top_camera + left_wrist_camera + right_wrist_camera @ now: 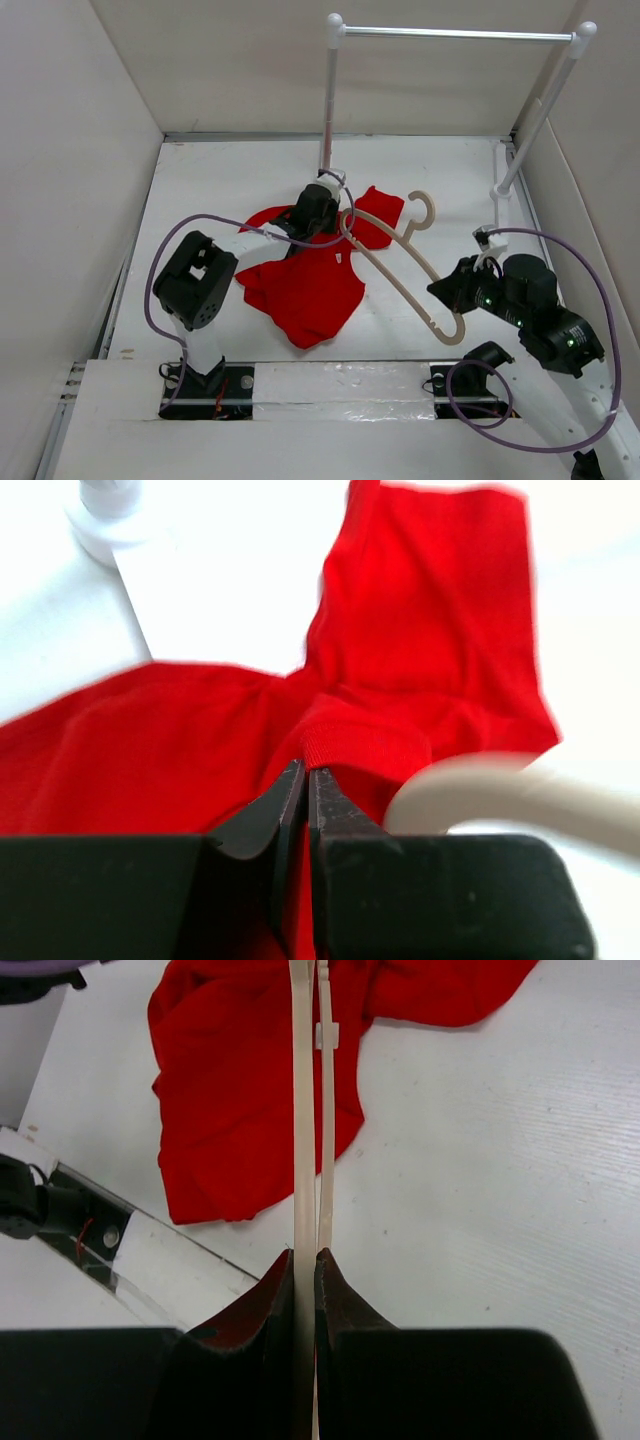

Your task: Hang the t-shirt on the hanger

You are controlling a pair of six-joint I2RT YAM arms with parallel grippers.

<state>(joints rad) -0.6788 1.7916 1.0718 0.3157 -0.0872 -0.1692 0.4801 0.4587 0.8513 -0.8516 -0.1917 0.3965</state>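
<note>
jaws of my left gripper (305, 772) press together on the ribbed neck edge of the t-shirt (310, 290), crumpled on the white table (240, 180). my right gripper (305, 1256) pinches one end of the hanger (301, 1110); its far end reaches over the shirt.

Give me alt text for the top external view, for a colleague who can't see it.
The right gripper holds one end of a thin cream clothes hanger reaching over a crumpled bright red cloth t-shirt, which the left gripper pinches near its collar.
</note>
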